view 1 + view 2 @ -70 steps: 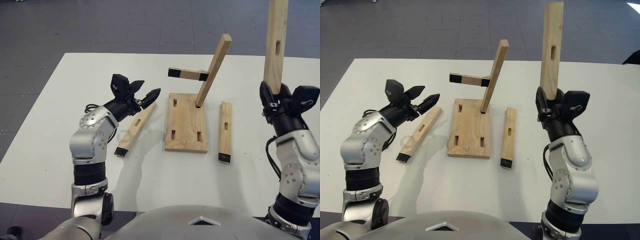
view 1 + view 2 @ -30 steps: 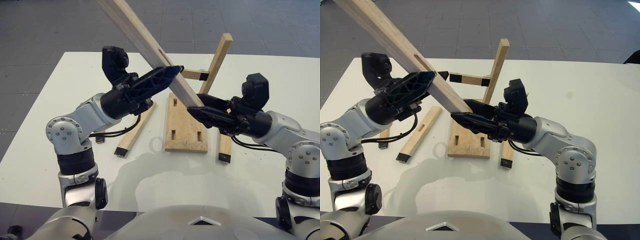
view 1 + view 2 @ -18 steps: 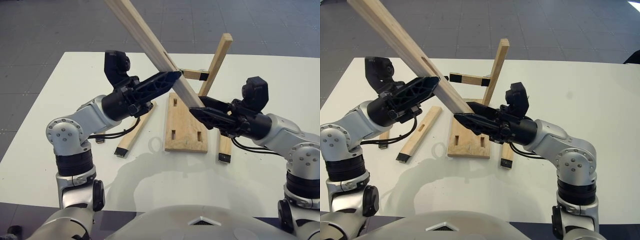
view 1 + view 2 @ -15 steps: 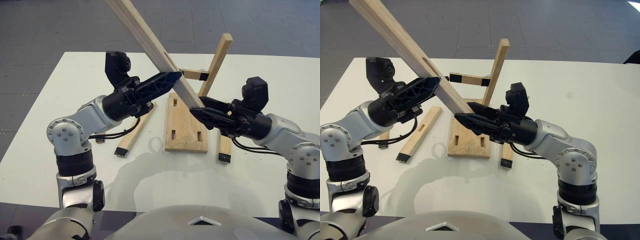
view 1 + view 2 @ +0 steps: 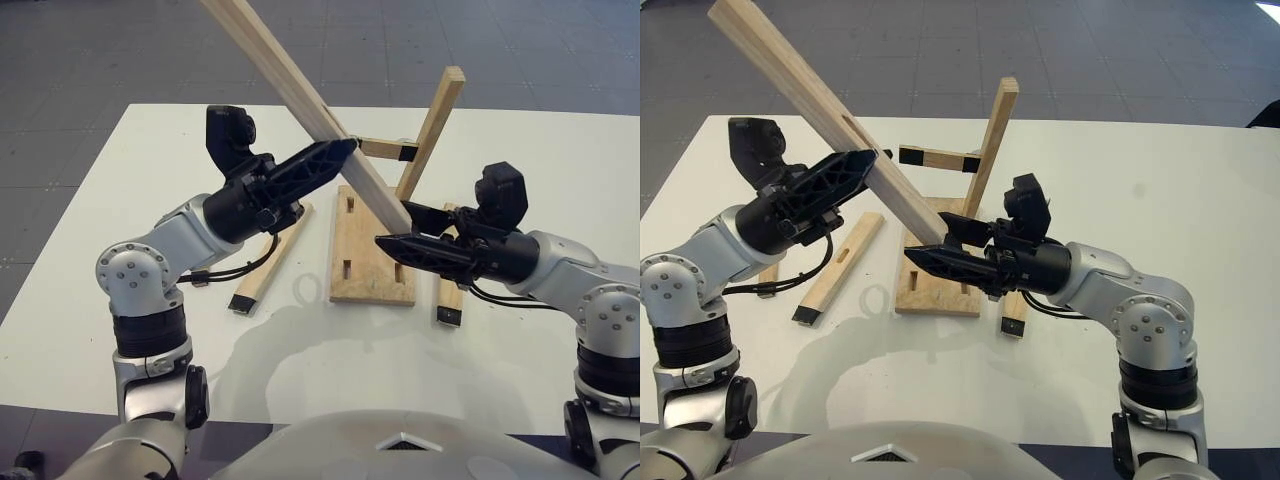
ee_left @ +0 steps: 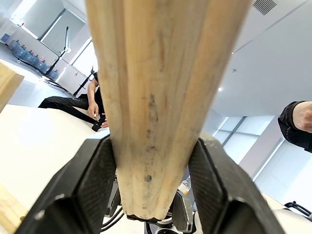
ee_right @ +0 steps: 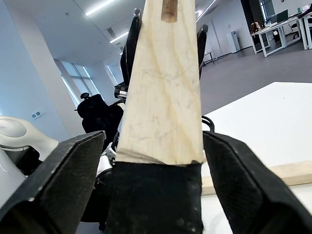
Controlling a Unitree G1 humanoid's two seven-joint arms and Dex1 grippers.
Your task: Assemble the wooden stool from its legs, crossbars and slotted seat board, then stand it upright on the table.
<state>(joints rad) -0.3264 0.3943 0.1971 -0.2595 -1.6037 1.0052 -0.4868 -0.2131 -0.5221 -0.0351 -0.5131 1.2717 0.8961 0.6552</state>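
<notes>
Grey floor tiles lie beyond the far edge of a white tabletop (image 5: pixel 120 180). At its middle the seat board (image 5: pixel 360 285) lies flat, slots facing up, its long sides running from the near edge toward the far edge. An upright leg (image 5: pixel 430 130) stands in the slot at the board's far right corner and leans toward the far right corner of the tabletop. A crossbar (image 5: pixel 385 149) with black ends sticks out of its side toward the left edge, clear of the surface.

Above the board a raised leg (image 5: pixel 267 50) slants through the air, its high end over the far left and its black-capped low end over the board. The left gripper (image 5: pixel 345 150) is clenched around its middle, fingers (image 6: pixel 87 185) pressed to both sides. The right gripper (image 5: pixel 392 225) has the low end between its fingers (image 7: pixel 68 180), which stand open, clear of the black cap on either side.

One loose leg (image 5: pixel 260 275) lies just left of the board. Another, the right-hand leg (image 5: pixel 447 295), lies just beside the board's right edge, partly under the right arm. A short wooden piece (image 5: pixel 766 278) with a black end shows beneath the left arm.
</notes>
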